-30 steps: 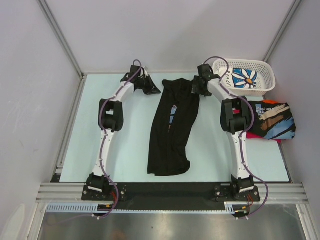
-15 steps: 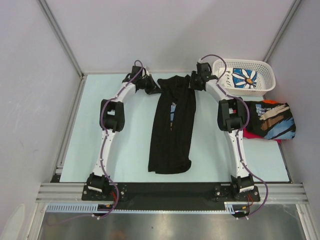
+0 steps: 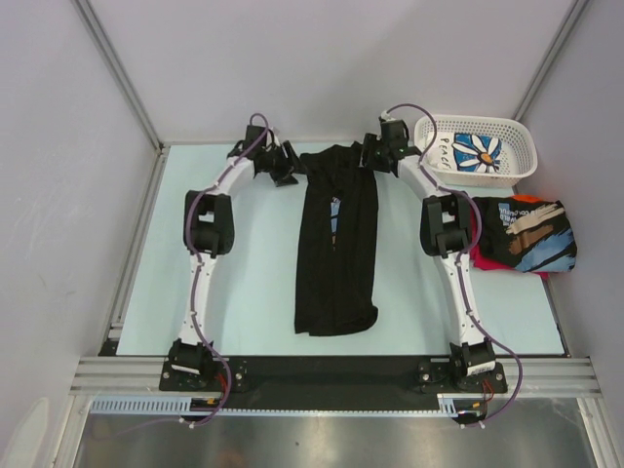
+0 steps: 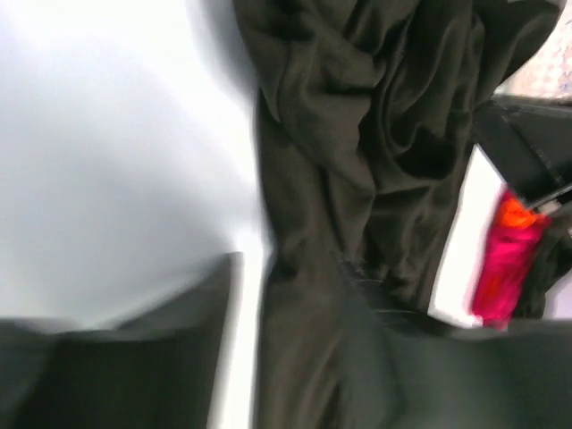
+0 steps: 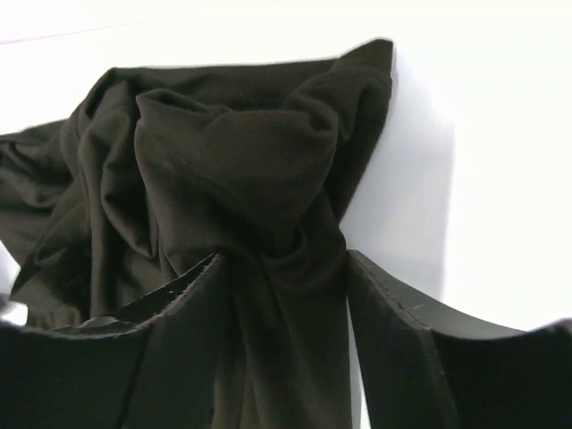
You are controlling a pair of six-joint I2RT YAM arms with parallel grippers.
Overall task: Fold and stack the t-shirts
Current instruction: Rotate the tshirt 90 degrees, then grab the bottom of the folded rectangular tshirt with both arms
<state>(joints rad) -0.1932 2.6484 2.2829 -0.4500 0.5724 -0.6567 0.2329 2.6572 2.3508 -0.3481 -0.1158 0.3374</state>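
A black t-shirt (image 3: 336, 244) with a blue and orange print lies as a long folded strip down the middle of the table, its far end spread between both grippers. My left gripper (image 3: 285, 171) is at its far left corner. In the blurred left wrist view the left gripper (image 4: 313, 295) is open, with cloth (image 4: 357, 134) lying between the jaws and a gap beside one finger. My right gripper (image 3: 373, 156) is at the far right corner. The right gripper (image 5: 284, 259) is open, with bunched black cloth (image 5: 232, 152) filling most of its gap.
A white lattice basket (image 3: 522, 132) at the back right holds the white shirt with blue daisy print (image 3: 478, 151). To the right, a folded black brush-stroke shirt (image 3: 531, 234) lies on a red one (image 3: 487, 258); the red shirt (image 4: 500, 259) also shows from the left wrist.
The right gripper has moved toward the back of the table, drawing the black shirt's far end with it and straightening the strip. The left jaws have parted.
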